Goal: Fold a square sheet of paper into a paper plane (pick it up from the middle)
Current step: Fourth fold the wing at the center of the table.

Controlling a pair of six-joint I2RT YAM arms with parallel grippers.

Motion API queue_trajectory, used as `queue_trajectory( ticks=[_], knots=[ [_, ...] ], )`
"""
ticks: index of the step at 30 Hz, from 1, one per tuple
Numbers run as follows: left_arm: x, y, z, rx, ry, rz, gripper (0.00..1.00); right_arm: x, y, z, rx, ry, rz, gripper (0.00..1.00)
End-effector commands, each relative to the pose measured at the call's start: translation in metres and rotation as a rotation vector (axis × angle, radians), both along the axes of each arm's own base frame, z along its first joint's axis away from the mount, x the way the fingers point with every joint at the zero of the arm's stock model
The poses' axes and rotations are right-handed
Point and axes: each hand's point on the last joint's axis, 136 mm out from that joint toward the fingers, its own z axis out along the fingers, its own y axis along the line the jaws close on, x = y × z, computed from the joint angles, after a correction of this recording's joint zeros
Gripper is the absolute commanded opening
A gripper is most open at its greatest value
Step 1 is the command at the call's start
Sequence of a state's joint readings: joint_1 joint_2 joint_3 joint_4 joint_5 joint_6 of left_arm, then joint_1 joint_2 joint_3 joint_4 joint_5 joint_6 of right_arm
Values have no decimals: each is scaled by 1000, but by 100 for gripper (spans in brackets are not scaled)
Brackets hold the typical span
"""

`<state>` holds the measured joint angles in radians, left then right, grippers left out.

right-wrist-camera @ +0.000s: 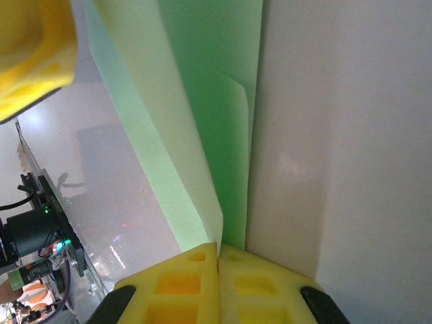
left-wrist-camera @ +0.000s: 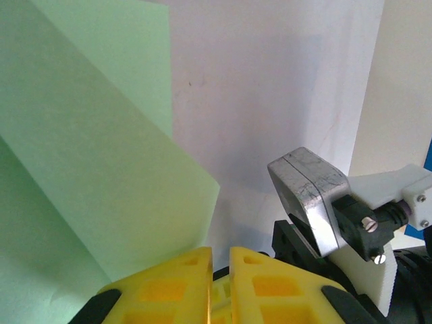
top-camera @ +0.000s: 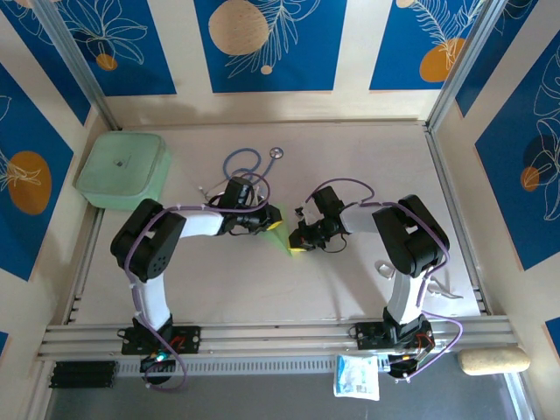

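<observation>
The square sheet of paper (top-camera: 278, 232) is pale green and folded into a narrow pointed strip at the table's middle, between the two grippers. My right gripper (top-camera: 297, 243) is at its near end. In the right wrist view, the folded paper (right-wrist-camera: 202, 101) runs down into the seam of my right gripper (right-wrist-camera: 219, 248), which is shut on it. My left gripper (top-camera: 265, 222) is at the strip's left edge. Its yellow fingers (left-wrist-camera: 169, 283) stand a thin slit apart with nothing between them, at my left gripper (left-wrist-camera: 220, 253). The paper (left-wrist-camera: 101, 169) reaches the left finger's tip.
A thick mint-green box (top-camera: 122, 168) stands at the back left. A blue stethoscope (top-camera: 245, 166) lies behind the left gripper. Metal rails (top-camera: 455, 210) line the table's sides. A white packet (top-camera: 357, 376) lies past the front edge.
</observation>
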<state>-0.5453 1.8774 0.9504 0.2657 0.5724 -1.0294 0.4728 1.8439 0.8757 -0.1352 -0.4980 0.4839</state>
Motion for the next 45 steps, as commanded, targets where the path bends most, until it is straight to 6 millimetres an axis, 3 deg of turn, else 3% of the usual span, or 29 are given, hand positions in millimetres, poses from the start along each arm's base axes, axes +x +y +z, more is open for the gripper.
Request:
queue_trajectory(
  ticks=[1, 19, 36, 45],
  knots=[
    [-1, 2, -4, 5, -5, -10, 13, -15, -13, -17, -63, 80, -12, 6],
    [9, -5, -20, 20, 17, -15, 9, -14, -16, -19, -73, 86, -20, 6],
    [6, -3, -34, 40, 45, -12, 9, -14, -16, -20, -73, 96, -22, 7],
    [4, -1, -43, 48, 62, -12, 10, -15, -12, -11, -37, 100, -17, 9]
  ],
)
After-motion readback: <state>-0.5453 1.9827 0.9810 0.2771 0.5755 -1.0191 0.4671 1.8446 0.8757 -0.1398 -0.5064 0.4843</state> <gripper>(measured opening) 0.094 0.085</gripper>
